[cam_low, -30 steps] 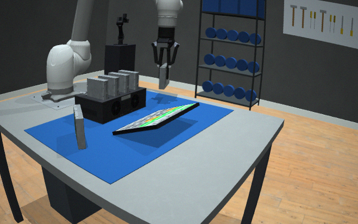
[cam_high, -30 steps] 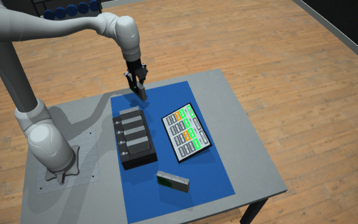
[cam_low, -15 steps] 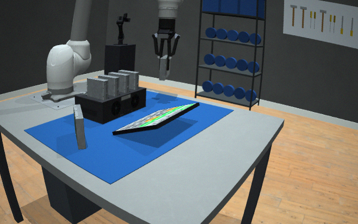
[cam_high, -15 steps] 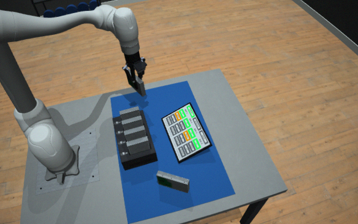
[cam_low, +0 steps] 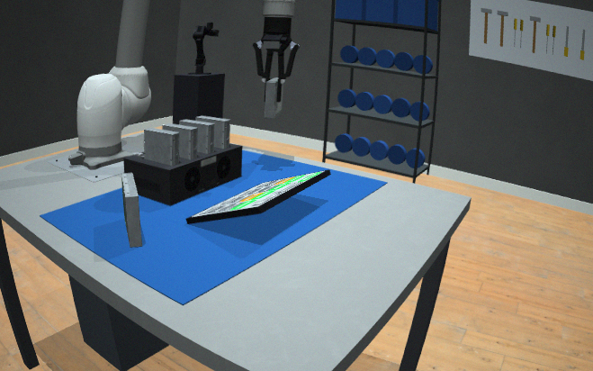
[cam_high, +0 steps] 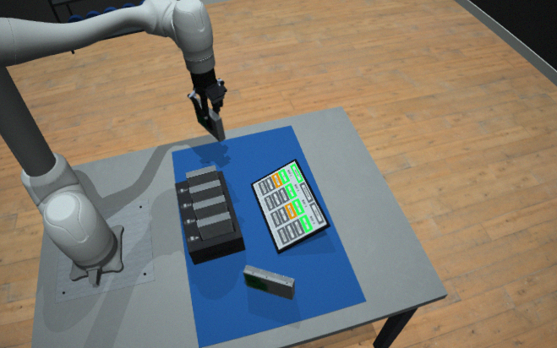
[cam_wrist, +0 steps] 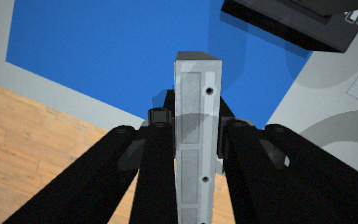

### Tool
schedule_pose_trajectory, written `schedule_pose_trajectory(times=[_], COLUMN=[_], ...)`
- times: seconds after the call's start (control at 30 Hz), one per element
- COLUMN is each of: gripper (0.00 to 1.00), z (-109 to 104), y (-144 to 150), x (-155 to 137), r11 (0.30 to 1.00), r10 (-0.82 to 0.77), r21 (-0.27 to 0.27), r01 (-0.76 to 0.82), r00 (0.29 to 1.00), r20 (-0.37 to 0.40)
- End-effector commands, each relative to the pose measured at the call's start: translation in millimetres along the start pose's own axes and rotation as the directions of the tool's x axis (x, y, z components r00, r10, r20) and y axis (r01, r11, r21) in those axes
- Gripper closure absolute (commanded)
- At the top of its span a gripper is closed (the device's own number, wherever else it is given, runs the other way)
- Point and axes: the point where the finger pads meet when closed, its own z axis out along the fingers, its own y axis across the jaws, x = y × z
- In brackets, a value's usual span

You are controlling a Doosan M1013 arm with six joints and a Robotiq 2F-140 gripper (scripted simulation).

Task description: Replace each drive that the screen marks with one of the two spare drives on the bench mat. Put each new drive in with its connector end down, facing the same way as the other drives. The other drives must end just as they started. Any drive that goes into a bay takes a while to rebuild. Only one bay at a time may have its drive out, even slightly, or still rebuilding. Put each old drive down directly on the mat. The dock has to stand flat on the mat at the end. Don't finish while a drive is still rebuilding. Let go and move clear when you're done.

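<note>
The arm rises from its base plate (cam_high: 135, 276) near the tabletop's (cam_high: 393, 241) left edge in the top view, reaches up and across, and turns its last link straight down, so the claw (cam_high: 209, 113) hangs high over the far edge of the blue mat (cam_high: 314, 268), near the middle of the tabletop's far edge. The claw is clamped on one grey drive (cam_high: 215, 125), gripped by its broad faces with the long axis vertical and the lower end pointing down at the mat, well above it; in the wrist view a narrow side with screw holes (cam_wrist: 198, 130) faces the camera, between the black fingers. Which end carries the connector cannot be told. Going rightward on the mat, one black dock (cam_high: 210, 241) stands flat with four drives (cam_high: 209, 203) upright in a row running from the far edge toward the near edge, all turned the same way. Right of it, one screen (cam_high: 291, 207) is propped at a tilt, showing four rows of boxes; two rows carry an orange box and every row a green one. Toward the mat's near edge, between dock and screen, one more drive (cam_high: 269, 281) stands on a long narrow side, long axis level, with a green board on its broad face.
</note>
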Motion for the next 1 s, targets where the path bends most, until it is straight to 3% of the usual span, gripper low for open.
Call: schedule_pose_trajectory(times=[0.0, 0.4, 0.97], gripper=[0.9, 0.9, 0.9], z=[-8.1, -36.4, -55.3], y=[-0.4, -0.4, -0.4], x=[-0.1, 0.0, 0.0], r11=[1.0, 1.0, 1.0], r10=[0.0, 0.0, 0.0], r21=[0.001, 0.001, 0.001], r01=[0.0, 0.0, 0.0], r00=[1.0, 1.0, 1.0], r20=[0.0, 0.0, 0.0])
